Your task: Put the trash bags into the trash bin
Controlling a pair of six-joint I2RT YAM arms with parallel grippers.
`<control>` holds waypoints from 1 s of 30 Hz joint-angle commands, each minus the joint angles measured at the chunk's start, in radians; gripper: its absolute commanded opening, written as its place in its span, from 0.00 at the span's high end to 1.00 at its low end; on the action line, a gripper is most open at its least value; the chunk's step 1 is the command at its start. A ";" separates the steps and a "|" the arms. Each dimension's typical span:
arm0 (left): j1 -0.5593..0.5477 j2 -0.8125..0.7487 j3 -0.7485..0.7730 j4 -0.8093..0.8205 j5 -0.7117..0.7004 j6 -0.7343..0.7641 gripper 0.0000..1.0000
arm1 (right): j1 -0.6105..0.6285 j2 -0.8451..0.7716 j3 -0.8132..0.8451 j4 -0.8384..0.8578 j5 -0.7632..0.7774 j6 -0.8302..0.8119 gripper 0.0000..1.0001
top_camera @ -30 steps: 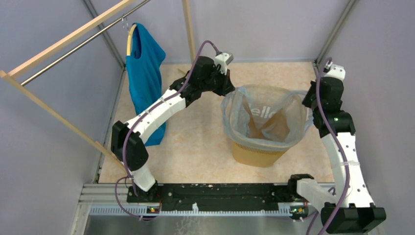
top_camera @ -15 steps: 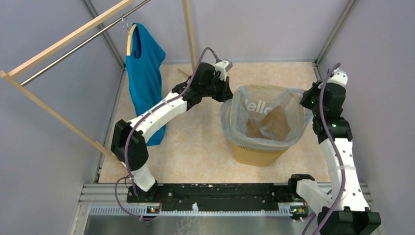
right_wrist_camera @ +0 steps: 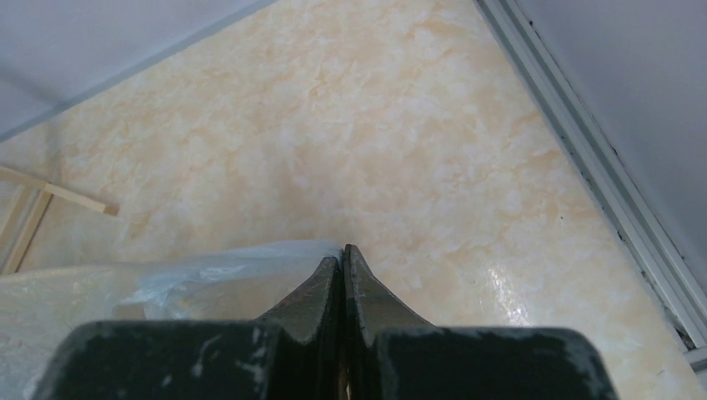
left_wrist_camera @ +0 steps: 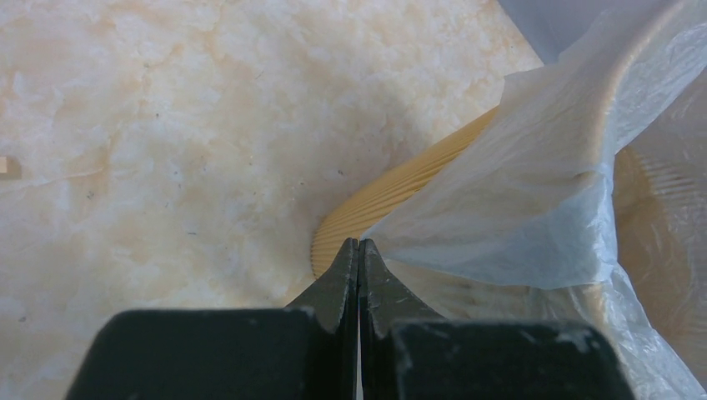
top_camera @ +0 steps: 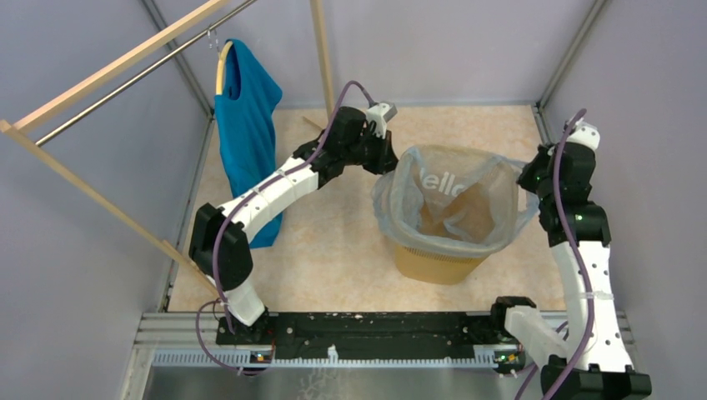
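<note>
Left jaws: the left gripper [left_wrist_camera: 359, 243] has its two fingers pressed together, and the thin edge of the trash bag [left_wrist_camera: 534, 208] runs into their tips, so they are clamped on it.
Right jaws: the right gripper [right_wrist_camera: 343, 250] is also closed tight, and the bag's film ends between its tips.
Place of the grippers: one at the left of the trash bin [top_camera: 438, 262], near its far rim, and one at the right side.
Trash bag: it is inside the trash bin, its mouth open and spread over the rim between the two grippers, with its skirt hanging down outside the upper wall.
Count: two grippers, one bag, one bin, one shirt [top_camera: 246, 125].
Shirt: solid blue, hanging on a hanger from a rail, well apart from the bin, far to its left.
Top view only: the whole open bag with white letters on its inner wall, and both arms.
Left wrist: the ribbed yellow wall of the bin, just under the lifted film.
Right wrist: the clothes rack's wooden foot and post beyond the bag.
</note>
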 commanded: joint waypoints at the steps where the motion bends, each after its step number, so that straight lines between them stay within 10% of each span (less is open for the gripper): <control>1: 0.008 0.016 -0.007 0.049 0.029 -0.015 1.00 | -0.028 -0.003 -0.054 0.017 -0.030 0.063 1.00; 22: 0.014 -0.031 -0.052 0.016 -0.040 0.030 1.00 | -0.073 -0.060 -0.293 0.140 -0.283 0.084 1.00; 30: 0.014 -0.075 -0.042 -0.040 -0.079 0.078 0.83 | -0.073 -0.069 -0.148 -0.031 -0.192 0.047 0.64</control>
